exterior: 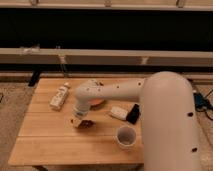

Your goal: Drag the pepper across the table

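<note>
The pepper (pixel 86 123) is a small dark red-brown lump on the wooden table (pixel 50 140), left of centre. My gripper (pixel 79 120) is low over the table right against the pepper's left side, touching or covering part of it. My white arm (pixel 120 92) reaches in from the right over the table.
An orange-red bowl (pixel 97 102) sits behind the gripper, partly hidden by the arm. A white bottle (pixel 59 96) lies at the back left. A white packet (pixel 118 112) and a black slab (pixel 133 114) lie to the right. A white cup (pixel 126 136) stands front right.
</note>
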{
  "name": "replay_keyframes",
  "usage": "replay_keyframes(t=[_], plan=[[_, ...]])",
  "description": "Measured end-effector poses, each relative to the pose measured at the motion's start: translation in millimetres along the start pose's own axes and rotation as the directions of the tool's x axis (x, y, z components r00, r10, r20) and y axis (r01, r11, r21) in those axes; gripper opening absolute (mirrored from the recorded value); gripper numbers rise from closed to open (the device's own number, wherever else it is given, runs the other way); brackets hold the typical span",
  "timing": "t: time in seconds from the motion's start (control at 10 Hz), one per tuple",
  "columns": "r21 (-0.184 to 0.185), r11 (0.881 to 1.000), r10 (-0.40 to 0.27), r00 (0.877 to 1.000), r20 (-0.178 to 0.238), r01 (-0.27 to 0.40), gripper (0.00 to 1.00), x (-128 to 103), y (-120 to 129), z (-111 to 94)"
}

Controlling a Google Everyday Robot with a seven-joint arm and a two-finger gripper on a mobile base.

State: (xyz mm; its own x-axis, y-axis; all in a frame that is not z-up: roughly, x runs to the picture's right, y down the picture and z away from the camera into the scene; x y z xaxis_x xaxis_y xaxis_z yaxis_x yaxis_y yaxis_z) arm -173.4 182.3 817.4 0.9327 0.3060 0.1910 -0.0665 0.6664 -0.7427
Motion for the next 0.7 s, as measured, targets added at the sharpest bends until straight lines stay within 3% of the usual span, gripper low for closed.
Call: replay_keyframes(t=[0.3, 0.6, 0.7], plan=[[-0.014, 0.998, -0.061, 0.998, 0.023, 0.062, 0.0, -34.5, 0.8, 6.4], [-0.026, 0.994, -0.101, 0.994, 0.032, 0.101, 0.01, -48.0, 4.3, 9.3], [-0.034, 0.992, -0.118, 0.992, 0.033, 0.12, 0.09, -54.2, 7.0, 11.5]])
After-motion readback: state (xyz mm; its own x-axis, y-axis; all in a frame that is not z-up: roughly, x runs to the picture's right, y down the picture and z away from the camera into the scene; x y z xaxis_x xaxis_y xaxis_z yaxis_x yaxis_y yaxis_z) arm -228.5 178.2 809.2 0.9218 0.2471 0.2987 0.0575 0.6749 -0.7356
